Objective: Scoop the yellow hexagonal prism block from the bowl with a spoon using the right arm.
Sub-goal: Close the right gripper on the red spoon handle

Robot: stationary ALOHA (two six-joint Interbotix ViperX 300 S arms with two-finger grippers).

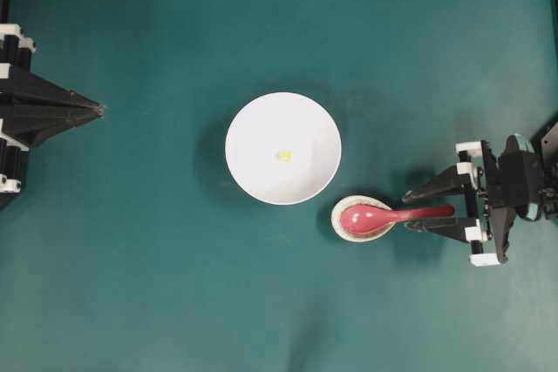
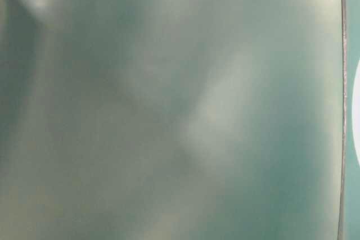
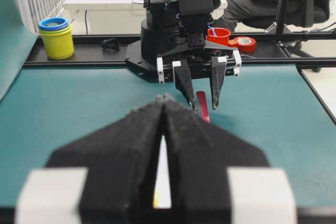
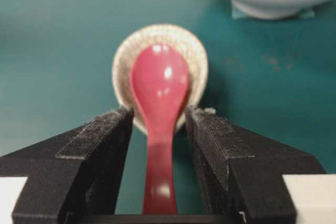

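Spoon (image 4: 159, 108) handle between spread right pincer (image 1: 417, 208) fingers, ungripped | left pincer (image 1: 98, 110) closed | table-level view blurred

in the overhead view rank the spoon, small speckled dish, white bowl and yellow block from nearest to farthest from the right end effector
From the right end effector, open at the right side:
1. Spoon: its handle lies between the fingers.
2. Small speckled dish: just left, under the spoon's scoop.
3. White bowl: centre of the table, its rim beside the dish.
4. Yellow block: in the middle of the bowl.
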